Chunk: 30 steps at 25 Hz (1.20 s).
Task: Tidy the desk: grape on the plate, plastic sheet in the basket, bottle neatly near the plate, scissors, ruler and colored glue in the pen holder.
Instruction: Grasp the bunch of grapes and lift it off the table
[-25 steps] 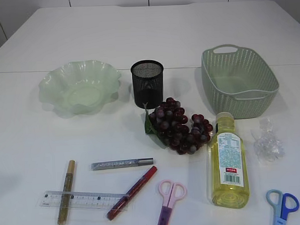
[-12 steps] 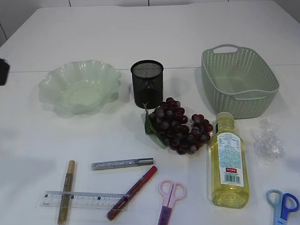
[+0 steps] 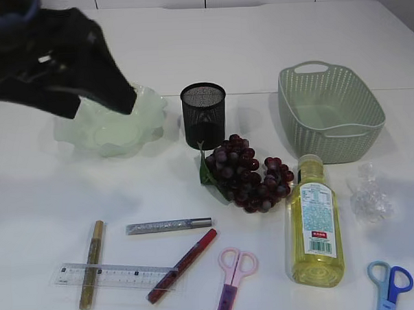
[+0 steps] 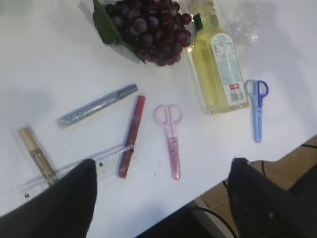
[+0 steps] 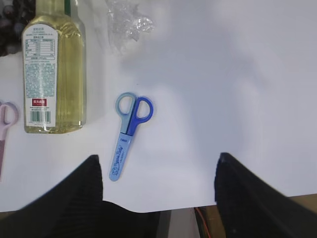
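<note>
A dark grape (image 3: 245, 172) bunch lies mid-table between the black mesh pen holder (image 3: 204, 114) and the yellow bottle (image 3: 314, 222), which lies on its side. Crumpled plastic sheet (image 3: 369, 196) rests right of the bottle. Pink scissors (image 3: 233, 274), blue scissors (image 5: 128, 134), a clear ruler (image 3: 112, 274) and silver (image 3: 167, 226), red (image 3: 183, 264) and gold (image 3: 91, 264) glue sticks lie along the front. My left gripper (image 4: 161, 198) is open, high above the table, its blurred arm over the green plate (image 3: 113, 125). My right gripper (image 5: 158, 193) hangs open near the blue scissors.
A green basket (image 3: 329, 112) stands at the back right. The table's front edge runs just under both grippers in the wrist views.
My left arm has swept in from the left edge of the exterior view and now hangs blurred over the plate. Nothing on the table has moved.
</note>
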### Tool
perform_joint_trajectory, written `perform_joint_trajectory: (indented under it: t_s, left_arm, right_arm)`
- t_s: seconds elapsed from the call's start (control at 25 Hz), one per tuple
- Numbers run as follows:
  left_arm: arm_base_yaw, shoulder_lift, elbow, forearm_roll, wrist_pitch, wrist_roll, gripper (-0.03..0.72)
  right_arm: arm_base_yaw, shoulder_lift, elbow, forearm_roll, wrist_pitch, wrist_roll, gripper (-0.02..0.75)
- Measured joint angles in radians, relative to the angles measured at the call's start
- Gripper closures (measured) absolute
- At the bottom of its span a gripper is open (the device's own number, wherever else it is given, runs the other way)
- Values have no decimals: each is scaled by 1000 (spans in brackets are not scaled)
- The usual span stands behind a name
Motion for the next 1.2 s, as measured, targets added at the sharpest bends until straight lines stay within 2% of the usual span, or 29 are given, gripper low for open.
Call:
perform_joint_trajectory:
  t_s: [0.2,0.32,0.68,0.84,0.92,1.0,1.2]
  left_arm:
    - [-74,170,-189,182,55,-119,86]
    - [-105,267,-278,219,82,-175,86]
    - [-186,521,-470,217,101,-300,86]
    - [-216,617,-535,215,101,-335,86]
    - [-222,663,-574,213,101,-348,86]
    - [-224,706,-624,213,101,-371,86]
    - [-224,804,-742,233,110,-426,86]
  right_arm:
    - [0,93,-5,-1,0,0,190]
    - [0,145,-5,-1,0,0,190]
    - [0,213,-5,10,-2,-59,190]
    - [0,213,-5,66,-2,-74,190]
    - [0,214,-5,100,-4,-94,190]
    - [0,215,-5,120,-5,-106,158]
    - [0,215,-5,132,-6,-112,180]
